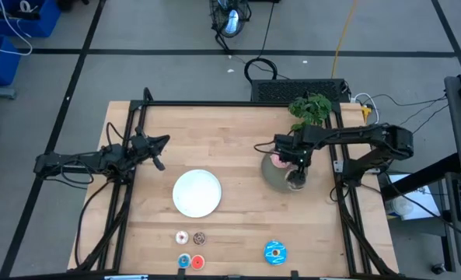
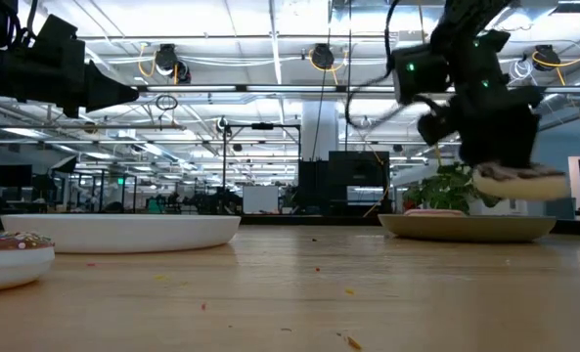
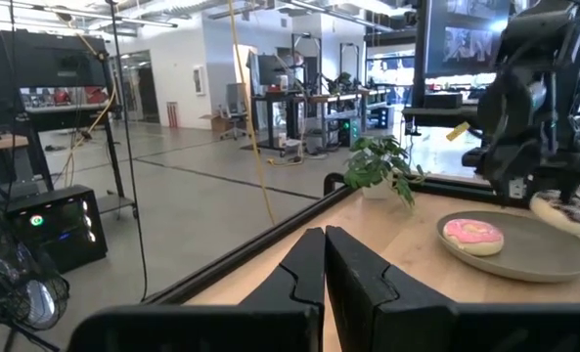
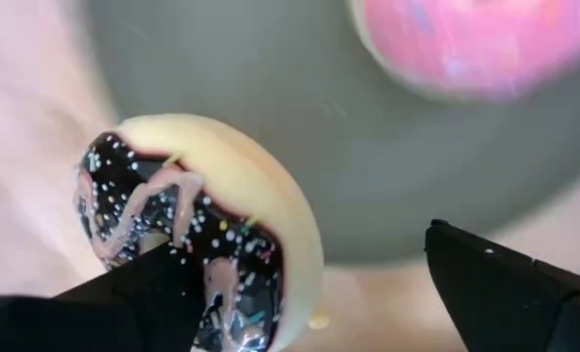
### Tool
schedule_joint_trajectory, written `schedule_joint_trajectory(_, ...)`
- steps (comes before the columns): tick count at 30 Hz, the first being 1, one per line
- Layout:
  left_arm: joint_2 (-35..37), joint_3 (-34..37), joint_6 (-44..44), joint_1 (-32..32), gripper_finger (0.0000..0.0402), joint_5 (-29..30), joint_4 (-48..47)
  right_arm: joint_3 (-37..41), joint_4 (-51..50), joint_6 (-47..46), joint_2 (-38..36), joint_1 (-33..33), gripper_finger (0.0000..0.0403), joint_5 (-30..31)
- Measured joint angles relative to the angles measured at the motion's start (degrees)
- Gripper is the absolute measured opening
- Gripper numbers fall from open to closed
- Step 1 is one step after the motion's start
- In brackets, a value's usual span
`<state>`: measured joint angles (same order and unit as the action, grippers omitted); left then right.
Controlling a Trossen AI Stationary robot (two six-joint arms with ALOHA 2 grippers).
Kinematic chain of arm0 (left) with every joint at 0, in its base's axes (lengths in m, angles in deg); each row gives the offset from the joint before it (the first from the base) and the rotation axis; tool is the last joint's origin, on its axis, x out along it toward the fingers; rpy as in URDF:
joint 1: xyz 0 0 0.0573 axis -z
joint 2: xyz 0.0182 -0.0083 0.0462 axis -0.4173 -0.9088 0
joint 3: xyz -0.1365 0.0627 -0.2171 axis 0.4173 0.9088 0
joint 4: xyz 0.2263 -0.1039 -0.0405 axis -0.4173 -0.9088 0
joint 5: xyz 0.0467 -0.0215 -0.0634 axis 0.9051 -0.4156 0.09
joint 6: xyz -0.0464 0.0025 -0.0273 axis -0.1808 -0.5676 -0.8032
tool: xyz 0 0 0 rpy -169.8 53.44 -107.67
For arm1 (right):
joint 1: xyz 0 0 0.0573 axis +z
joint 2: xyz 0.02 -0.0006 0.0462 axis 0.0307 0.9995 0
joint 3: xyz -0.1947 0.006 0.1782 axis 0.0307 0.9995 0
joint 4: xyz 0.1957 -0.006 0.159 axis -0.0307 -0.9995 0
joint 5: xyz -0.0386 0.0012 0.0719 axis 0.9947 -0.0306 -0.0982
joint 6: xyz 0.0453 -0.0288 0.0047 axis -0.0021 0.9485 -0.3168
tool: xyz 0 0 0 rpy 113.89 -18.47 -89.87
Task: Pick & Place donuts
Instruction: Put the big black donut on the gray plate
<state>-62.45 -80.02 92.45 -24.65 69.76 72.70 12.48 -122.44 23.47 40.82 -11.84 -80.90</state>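
Right fingers [image 4: 309, 293] spread wide; brown donut [image 4: 197, 230] rests against one, above grey plate [image 4: 270, 127].

L arm: we hold it high at table's left, gripper [image 3: 324, 264] shut.
R arm: we reach in from the right, gripper [image 4: 309, 284] spread wide, pointing down.

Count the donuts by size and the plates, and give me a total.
Large donuts: 3, pink, brown, blue
Tiny donuts: 4, whitish-pink, brown, blue, red
Plates: 2, white, grey
Total: 9
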Motion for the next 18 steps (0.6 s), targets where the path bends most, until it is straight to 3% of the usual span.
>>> schedule_joint_trajectory(6,0.0,0.0,-0.2,0.0,0.0017,0.0,-0.2,0.7,5.3,1.1,-2.4,0.2,0.0352,5.7)
schedule_joint_trajectory(9,0.0,0.0,-0.3,0.0,0.0017,0.0,-0.2,0.7,2.7,0.5,-0.6,0.7,0.0352,9.5)
schedule_joint_trajectory(18,0.0,0.0,0.0,0.0,0.0017,-0.2,-0.9,2.1,5.8,0.1,1.4,0.8,0.0352,9.4)
